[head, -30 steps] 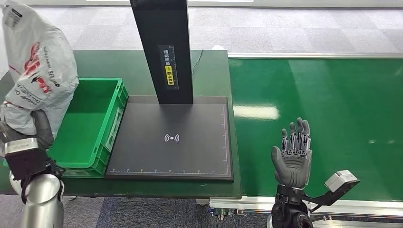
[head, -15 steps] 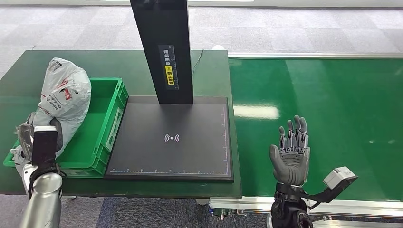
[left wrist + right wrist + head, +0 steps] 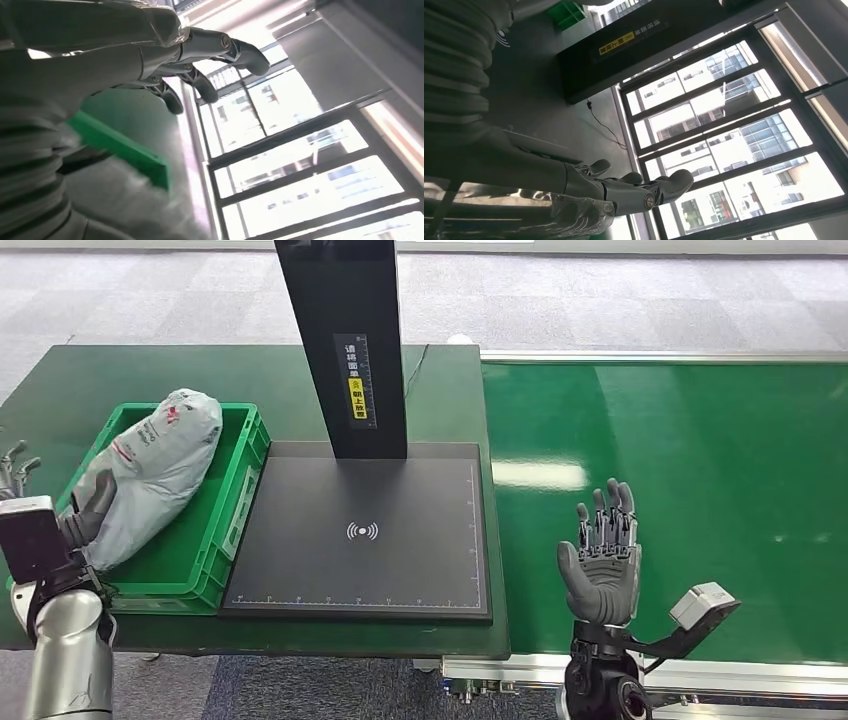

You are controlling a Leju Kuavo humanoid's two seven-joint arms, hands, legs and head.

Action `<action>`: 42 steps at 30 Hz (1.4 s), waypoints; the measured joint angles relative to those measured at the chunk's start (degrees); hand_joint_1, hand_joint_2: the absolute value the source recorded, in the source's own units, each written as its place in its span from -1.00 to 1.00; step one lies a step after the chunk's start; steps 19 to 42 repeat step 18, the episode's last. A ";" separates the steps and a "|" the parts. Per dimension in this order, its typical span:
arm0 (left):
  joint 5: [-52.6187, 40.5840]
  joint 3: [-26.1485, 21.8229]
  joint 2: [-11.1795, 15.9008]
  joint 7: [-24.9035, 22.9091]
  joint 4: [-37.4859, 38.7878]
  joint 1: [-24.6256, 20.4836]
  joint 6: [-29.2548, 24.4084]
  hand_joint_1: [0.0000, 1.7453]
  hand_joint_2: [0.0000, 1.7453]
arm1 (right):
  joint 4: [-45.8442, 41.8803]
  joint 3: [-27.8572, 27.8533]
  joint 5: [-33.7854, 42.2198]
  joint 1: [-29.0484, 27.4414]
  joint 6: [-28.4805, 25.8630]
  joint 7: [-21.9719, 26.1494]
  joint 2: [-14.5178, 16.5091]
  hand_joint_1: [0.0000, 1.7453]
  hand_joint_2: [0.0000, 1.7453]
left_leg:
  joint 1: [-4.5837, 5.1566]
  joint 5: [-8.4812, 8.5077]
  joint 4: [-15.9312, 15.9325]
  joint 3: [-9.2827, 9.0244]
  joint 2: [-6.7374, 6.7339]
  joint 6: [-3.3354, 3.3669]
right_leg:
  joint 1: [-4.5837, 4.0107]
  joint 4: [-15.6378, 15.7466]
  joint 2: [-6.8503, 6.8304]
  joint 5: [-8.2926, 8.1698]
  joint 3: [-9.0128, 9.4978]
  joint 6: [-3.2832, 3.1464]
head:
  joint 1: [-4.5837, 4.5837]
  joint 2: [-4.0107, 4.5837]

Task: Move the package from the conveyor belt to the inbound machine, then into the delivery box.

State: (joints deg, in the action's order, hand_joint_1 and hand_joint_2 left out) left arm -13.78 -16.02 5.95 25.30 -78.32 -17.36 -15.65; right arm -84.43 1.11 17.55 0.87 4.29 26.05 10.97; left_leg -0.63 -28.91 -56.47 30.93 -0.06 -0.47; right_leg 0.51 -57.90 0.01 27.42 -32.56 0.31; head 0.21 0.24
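At the far left of the head view the left hand (image 3: 45, 515) rises at the near-left corner of the one green delivery box (image 3: 238, 490), its silver forearm coming up from below with the dark wrist block facing the camera. A dark thumb lies against the near end of the package (image 3: 150, 472), while thin fingertips (image 3: 14, 455) stick up apart from it outside the box's left wall; whether the hand holds the bag or merely touches it cannot be told. In the left wrist view the left hand's fingers (image 3: 235, 47) reach out loosely extended past a green box edge. There is one package, a grey-white plastic mailer bag with red print, and it lies inside the delivery box, slanting from the near-left corner up toward the far-right, its upper end resting over the far rim. Just right of the box, touching its side, sits the single inbound machine (image 3: 360, 530), a flat black scan pad with a white wireless symbol and a tall black post standing at its far edge, bearing a yellow label. Further right runs the one green conveyor belt (image 3: 720, 470). Above its near edge the right hand (image 3: 600, 565) stands upright, palm away from the camera, fingers straight and slightly spread, holding nothing; the right wrist view shows its fingers (image 3: 644, 190) extended likewise.
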 joint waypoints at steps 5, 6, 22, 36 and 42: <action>1.38 3.21 -1.60 2.47 -12.15 3.82 -1.43 -1.00 1.00 | 0.21 -0.03 0.09 -0.14 -0.16 0.00 0.00 -1.00 1.00 | 0.00 -0.02 0.00 0.02 -0.01 -0.01 | 0.00 0.01 0.00 0.00 -0.02 0.00 | -0.01 0.00; 2.14 3.73 -1.96 3.40 -14.38 4.68 -1.88 -1.00 1.00 | 0.21 -0.07 0.09 -0.23 -0.25 0.01 0.00 -1.00 1.00 | 0.00 -0.02 0.00 0.01 -0.02 -0.02 | 0.00 0.01 0.01 0.00 -0.02 0.00 | -0.02 0.00; 5.57 13.02 -6.20 6.72 -31.52 19.26 10.71 -1.00 1.00 | 0.07 -0.95 -1.39 -1.39 -1.02 -0.27 -0.18 -1.00 1.00 | 0.01 -0.06 0.00 0.00 -0.02 -0.01 | 0.01 0.04 0.01 0.03 -0.01 0.00 | -0.02 0.00; 5.57 13.02 -6.20 6.72 -31.52 19.26 10.71 -1.00 1.00 | 0.07 -0.95 -1.39 -1.39 -1.02 -0.27 -0.18 -1.00 1.00 | 0.01 -0.06 0.00 0.00 -0.02 -0.01 | 0.01 0.04 0.01 0.03 -0.01 0.00 | -0.02 0.00; 5.57 13.02 -6.20 6.72 -31.52 19.26 10.71 -1.00 1.00 | 0.07 -0.95 -1.39 -1.39 -1.02 -0.27 -0.18 -1.00 1.00 | 0.01 -0.06 0.00 0.00 -0.02 -0.01 | 0.01 0.04 0.01 0.03 -0.01 0.00 | -0.02 0.00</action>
